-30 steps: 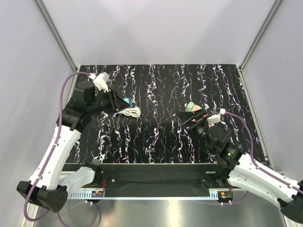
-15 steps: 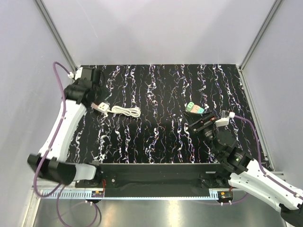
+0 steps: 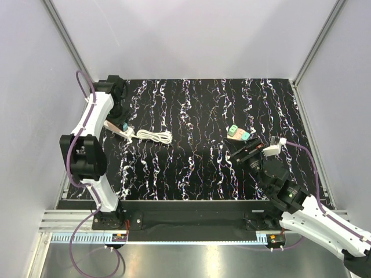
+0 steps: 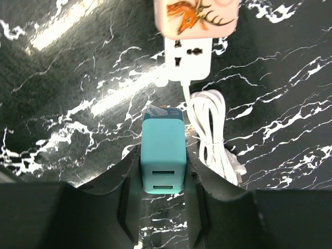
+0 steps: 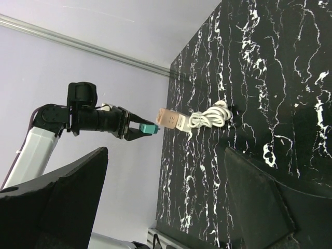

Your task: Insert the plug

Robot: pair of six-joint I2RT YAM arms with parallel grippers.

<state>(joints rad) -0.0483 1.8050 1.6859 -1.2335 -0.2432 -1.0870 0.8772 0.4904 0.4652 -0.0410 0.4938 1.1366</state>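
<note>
The teal plug point(image 4: 162, 155) is smooth, matt plastic. The power strip point(image 4: 189, 57) is white plastic with a slight sheen — a pink adapter with a deer picture covers its far part. The white cable point(image 4: 211, 129) looks smooth and rubbery. The black, marble-patterned tabletop point(image 4: 72, 67) is glossy, mirroring lights. The fingers point(image 4: 127, 202) of the left gripper point(image 4: 162, 168) are matt black plastic.

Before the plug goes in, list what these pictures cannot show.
Teal charger prongs: hidden behind its own body, left wrist view.
Power strip: far end cut off by left wrist view's top edge.
Green and pink item: too small to identify, top view.
</note>
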